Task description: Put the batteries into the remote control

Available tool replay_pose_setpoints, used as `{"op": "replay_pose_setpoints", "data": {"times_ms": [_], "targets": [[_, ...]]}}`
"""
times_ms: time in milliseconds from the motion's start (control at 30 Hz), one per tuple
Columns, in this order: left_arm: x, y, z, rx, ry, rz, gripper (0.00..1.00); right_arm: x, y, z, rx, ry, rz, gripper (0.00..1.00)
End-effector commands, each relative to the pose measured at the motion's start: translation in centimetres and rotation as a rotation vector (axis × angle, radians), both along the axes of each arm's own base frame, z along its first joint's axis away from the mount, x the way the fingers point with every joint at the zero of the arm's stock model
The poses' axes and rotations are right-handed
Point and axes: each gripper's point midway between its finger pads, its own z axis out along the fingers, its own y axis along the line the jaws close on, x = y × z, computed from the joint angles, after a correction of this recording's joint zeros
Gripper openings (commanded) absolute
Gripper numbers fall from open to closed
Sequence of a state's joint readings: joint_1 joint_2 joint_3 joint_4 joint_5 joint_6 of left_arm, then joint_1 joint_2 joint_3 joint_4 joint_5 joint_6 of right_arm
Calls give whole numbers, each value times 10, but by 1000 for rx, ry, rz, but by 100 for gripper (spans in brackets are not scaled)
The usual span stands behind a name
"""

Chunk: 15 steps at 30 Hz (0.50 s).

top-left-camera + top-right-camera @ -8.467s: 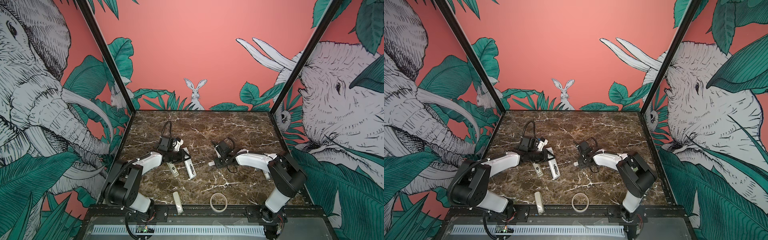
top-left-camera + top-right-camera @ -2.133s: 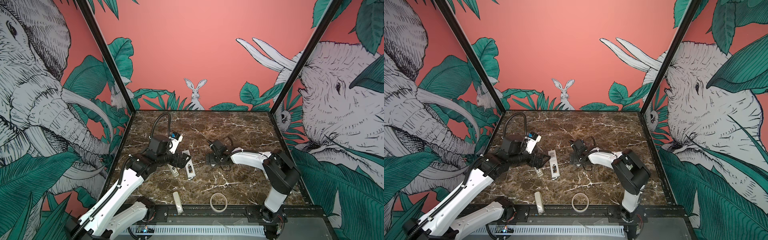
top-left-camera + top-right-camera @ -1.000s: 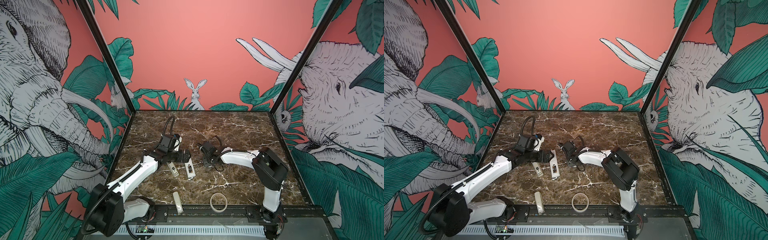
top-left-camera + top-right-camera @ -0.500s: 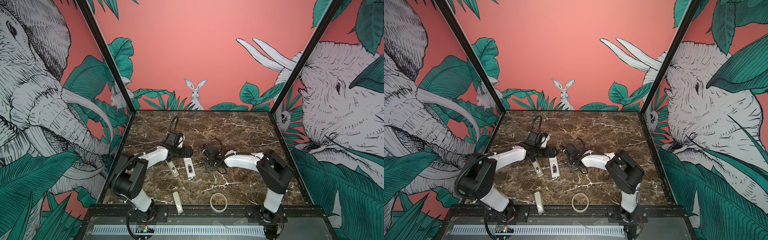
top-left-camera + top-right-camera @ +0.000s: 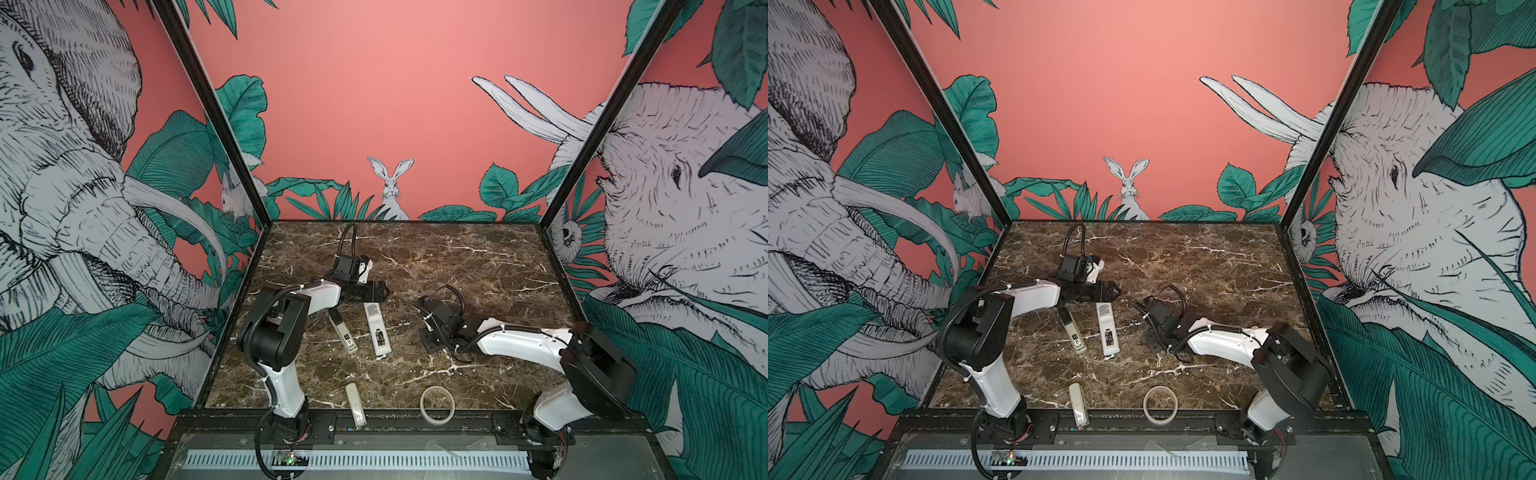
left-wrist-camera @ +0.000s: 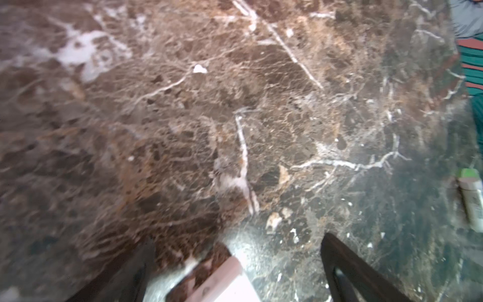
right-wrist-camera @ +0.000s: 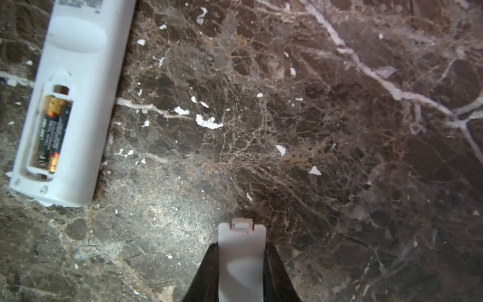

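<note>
The remote control (image 5: 376, 328) (image 5: 1108, 328) lies face down mid-table, its battery bay uncovered. In the right wrist view the remote control (image 7: 78, 65) shows two black-and-copper batteries (image 7: 51, 130) seated in the bay. My right gripper (image 7: 241, 247) is shut on the white battery cover (image 7: 241, 243), low over bare marble to the right of the remote; in a top view this gripper (image 5: 420, 306) sits apart from it. My left gripper (image 5: 380, 291) (image 6: 235, 261) is open at the remote's far end, and a white corner (image 6: 222, 281) shows between its jaws.
A grey-white stick with a black-and-white label (image 5: 343, 332) lies just left of the remote. A small cream remote (image 5: 355, 399) and a tape ring (image 5: 436, 404) rest at the front edge. A small white object with a green tip (image 6: 470, 198) lies at the left wrist view's edge.
My left gripper has slid to the remote's far end as its arm folded back. My right gripper drifted slightly toward the front edge with the cover.
</note>
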<state>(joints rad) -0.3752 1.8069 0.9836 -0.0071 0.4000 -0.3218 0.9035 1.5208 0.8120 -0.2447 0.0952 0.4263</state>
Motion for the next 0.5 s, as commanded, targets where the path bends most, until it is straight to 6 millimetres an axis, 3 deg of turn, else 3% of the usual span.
{"op": "replay_pose_setpoints", "data": {"times_ms": [0,267,467], "targets": [[-12,-9,-2,-56,45,-40,99,3,1,13,28,-44,-7,21],[-51,13,-23,30,149,-12,99,7,1,33,37,-97,21,21],[-84,4,-16,59,167,-63,99,6,7,47,70,-130,72,21]]}}
